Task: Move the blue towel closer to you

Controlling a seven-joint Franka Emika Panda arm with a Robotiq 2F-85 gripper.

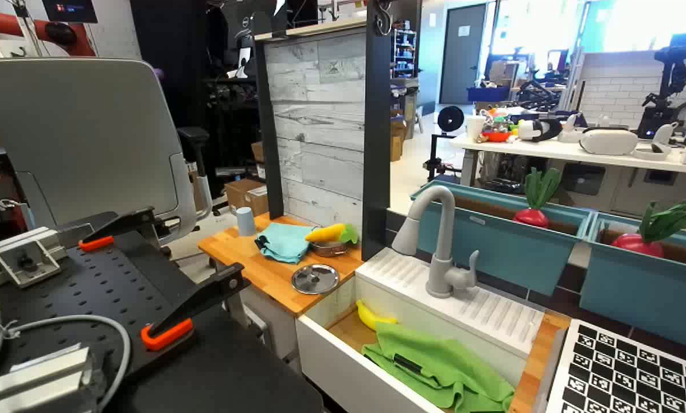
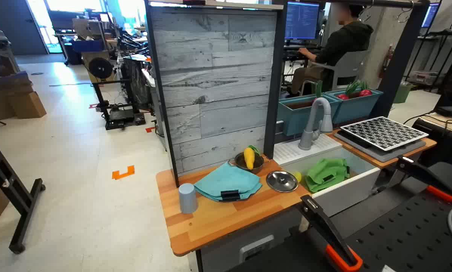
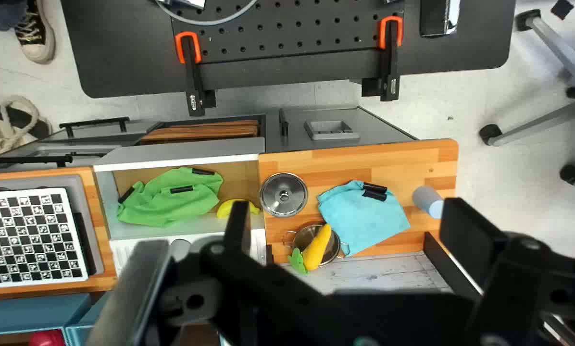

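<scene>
The pincer (image 3: 355, 228) hung, fingers (image 3: 470, 238) spread, gripping nothing; beyond, the blue towel (image 3: 364, 216) lay on the wooden counter (image 3: 403, 161) between pot (image 3: 303, 236) and cup (image 3: 427, 201). The approach seemed in hand, the next move calling for descent, then a pinch of the towel

Windows (image 1: 541, 26) glare white in both exterior views.

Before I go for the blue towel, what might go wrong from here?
The blue towel lies right by the pot, touching or not I can't tell, so a pull might shift the pot and tip out the yellow vegetable poking past its rim.
The cup stands upright close to the towel; the open fingers or sliding cloth could knock it over.
The cloth lies fairly flat, so the grasp might slip.
</scene>
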